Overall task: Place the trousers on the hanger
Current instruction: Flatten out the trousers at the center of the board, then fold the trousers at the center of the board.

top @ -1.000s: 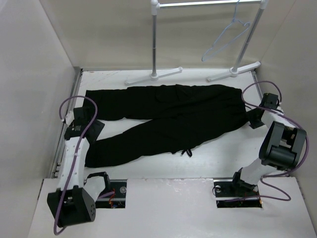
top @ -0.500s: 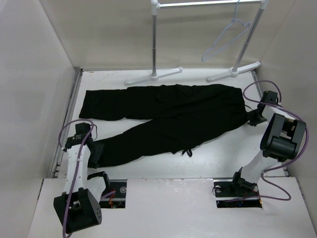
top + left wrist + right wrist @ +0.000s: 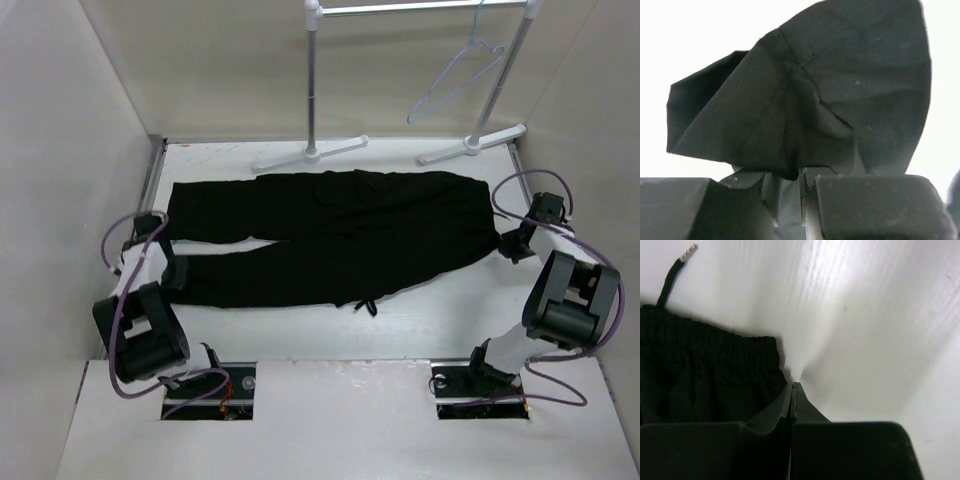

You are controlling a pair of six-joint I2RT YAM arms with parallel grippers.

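Trousers: black, flat on the white counter, on the near side of the rack feet. Long axis runs left to right, parallel to the rack's rail; waist points right, hems left.

- Near leg: hem bunched and pinched in the left gripper, whose jaws are clamped on the cloth. The fabric fills most of the wrist view.
- Drawstring trails off the near edge.
- Right gripper: jaws pressed together at the elastic waistband corner. Cannot tell if cloth is caught between them.
- Far leg lies straight, splayed from the near one.
- Hanger hangs from the rack's right end, tilted. Its hook is partly cut off by the frame edge.
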